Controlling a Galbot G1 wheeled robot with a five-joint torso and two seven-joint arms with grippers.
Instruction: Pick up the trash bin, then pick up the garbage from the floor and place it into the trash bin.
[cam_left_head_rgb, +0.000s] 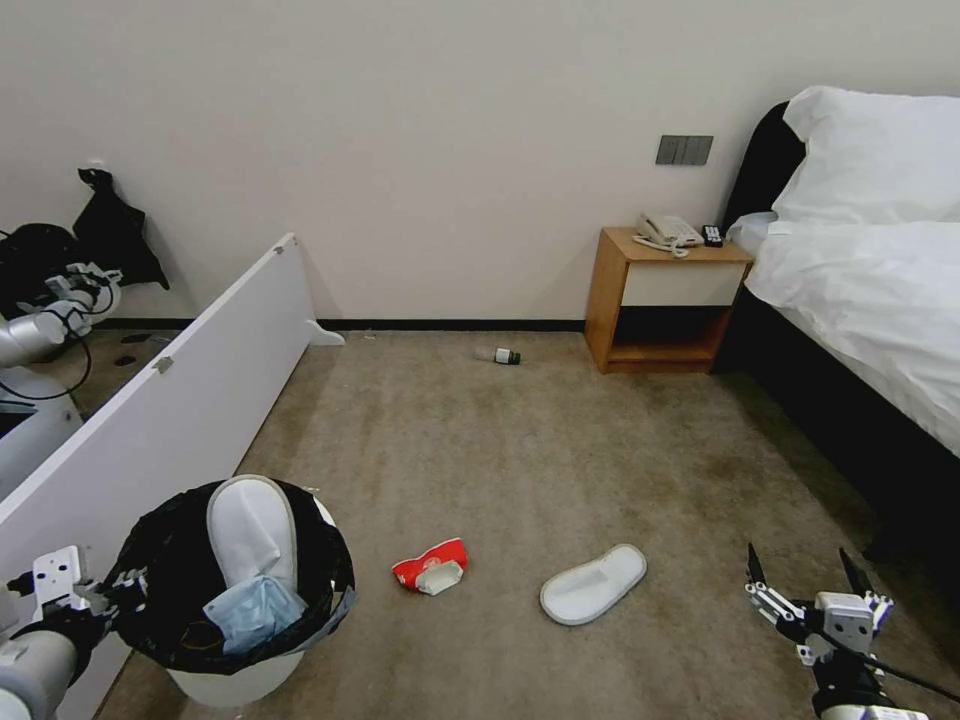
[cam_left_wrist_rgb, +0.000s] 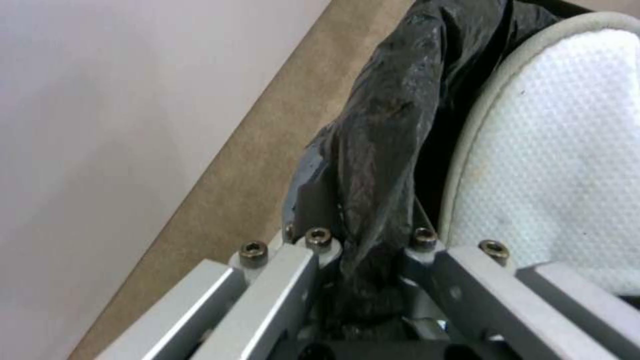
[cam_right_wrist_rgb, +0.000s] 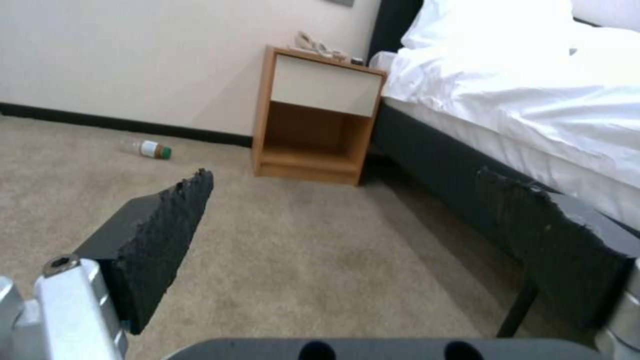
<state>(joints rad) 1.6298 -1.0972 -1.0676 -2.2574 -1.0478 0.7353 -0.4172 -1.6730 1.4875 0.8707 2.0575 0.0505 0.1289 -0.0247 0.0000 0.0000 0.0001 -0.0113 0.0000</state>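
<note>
While the left gripper (cam_left_head_rgb: 95, 592) stays out of it, clamped shut on the bagged rim of the bin (cam_left_head_rgb: 240, 590) and holding the bin at the carpet's (cam_left_head_rgb: 520, 460) near left corner beside a white panel (cam_left_head_rgb: 170, 400), the right gripper (cam_left_head_rgb: 805, 585) hovers empty over the near right carpet, jaws spread wide.

Bin contents: one slipper (cam_left_head_rgb: 250, 530) standing upright, a blue mask (cam_left_head_rgb: 255, 610) below it.

Still on the carpet: second slipper (cam_left_head_rgb: 593, 584), near centre, sole down, just left of the right gripper; red-and-white packet (cam_left_head_rgb: 430, 567) between it and the bin; small bottle (cam_left_head_rgb: 498, 355) far off, near the wall's skirting, left of the nightstand (cam_left_head_rgb: 665, 300).

Handling, judged: slipper is light, soft, thin-soled and will flex. Best taken across the narrow heel end or an edge, with the jaws straddling the sole. Packet is crumpled, light, likely to slip; pinch a raised fold. Bottle is rigid and round, may roll; grip across the body.

Surface: short-pile carpet, flat, gives some friction, little sliding expected. Bed (cam_left_head_rgb: 860, 280) borders the right side; its dark base limits reach there.
</note>
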